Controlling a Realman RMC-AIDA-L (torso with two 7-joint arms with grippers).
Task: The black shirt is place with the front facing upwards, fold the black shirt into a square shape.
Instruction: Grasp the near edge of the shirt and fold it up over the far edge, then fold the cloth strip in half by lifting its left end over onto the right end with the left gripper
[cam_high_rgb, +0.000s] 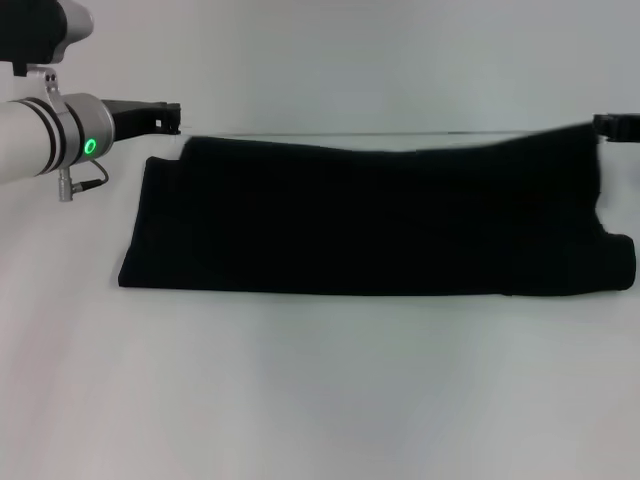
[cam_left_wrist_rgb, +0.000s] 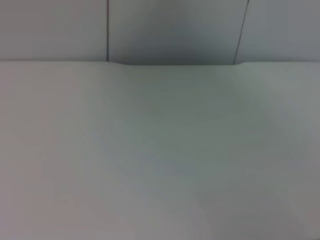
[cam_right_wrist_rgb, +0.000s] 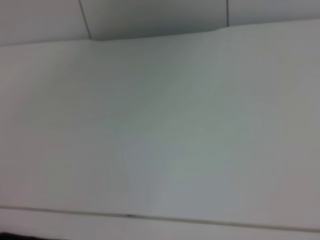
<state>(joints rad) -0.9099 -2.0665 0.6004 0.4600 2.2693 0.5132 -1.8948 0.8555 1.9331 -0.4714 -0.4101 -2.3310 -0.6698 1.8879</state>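
1. Lying flat across the middle of the white table (cam_high_rgb: 320, 400), the black shirt (cam_high_rgb: 370, 215) forms a long, low band running from 9 o'clock to 3 o'clock in the head view. No lettering or label shows on the upper face.
2. Shirt outline: the near edge is straight; the far edge is slightly wavy and rises toward 2 o'clock, where its corner lifts to a point. A rounded lobe of cloth bulges at the 3 o'clock end.
3. Left gripper (cam_high_rgb: 172, 118): at 10 o'clock in the head view, a dark tip reaching out from the white arm with a green ring light, at the shirt's far left corner. Whether it touches the cloth, and whether the pincer is open or closed, cannot be told.
4. Right gripper (cam_high_rgb: 615, 126): at 2 o'clock, only a dark tip shows at the frame edge, at the raised far right corner of the shirt. Pincer state cannot be told.
5. Both wrist views: pale table surface and wall only.
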